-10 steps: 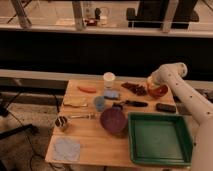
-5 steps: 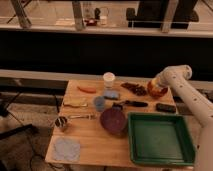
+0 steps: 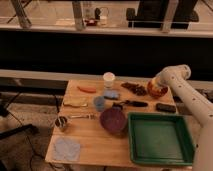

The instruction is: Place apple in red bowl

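The red bowl is a small orange-red bowl at the back right of the wooden table. My gripper hangs at the end of the white arm, right over the bowl's rim, and covers part of it. The apple does not show; it is hidden, and I cannot tell whether it is in the gripper or in the bowl.
A green tray fills the front right. A maroon dish, blue cup, white cup, orange carrot-like piece, metal cup, blue cloth and a black item lie around.
The arm's upper joint has shifted a little to the right. The gripper stays at the red bowl. The objects on the table have not moved.
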